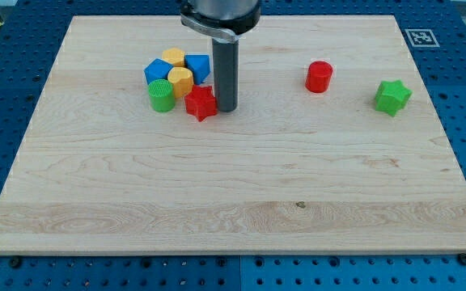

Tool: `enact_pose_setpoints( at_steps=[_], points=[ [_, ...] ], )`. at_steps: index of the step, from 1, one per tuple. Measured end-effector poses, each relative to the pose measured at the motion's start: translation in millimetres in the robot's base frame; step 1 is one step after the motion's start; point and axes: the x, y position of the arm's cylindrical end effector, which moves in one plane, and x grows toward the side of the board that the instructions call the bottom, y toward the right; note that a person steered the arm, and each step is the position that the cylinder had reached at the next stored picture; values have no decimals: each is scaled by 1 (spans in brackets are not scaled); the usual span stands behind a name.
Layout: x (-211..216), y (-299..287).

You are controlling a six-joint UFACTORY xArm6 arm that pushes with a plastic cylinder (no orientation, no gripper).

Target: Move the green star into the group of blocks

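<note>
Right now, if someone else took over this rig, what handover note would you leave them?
My tip sits just to the view's right of the red star, at the edge of the group.
The group, at the view's upper left: red star, green cylinder, two yellow blocks and two blue blocks.
The green star lies alone at the view's far right, with the red cylinder between it and the group.
Done: nothing visible. Left: go behind the green star and push it leftward into the group.
</note>
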Motion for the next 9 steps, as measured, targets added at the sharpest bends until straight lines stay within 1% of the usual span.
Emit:
enact_pose_setpoints(
  at_steps=[3, 4, 5, 6, 8, 9],
  points=[
    [0, -25],
    [14, -2],
    [43, 30],
    [52, 105],
    [50, 288],
    [28, 356]
  ],
)
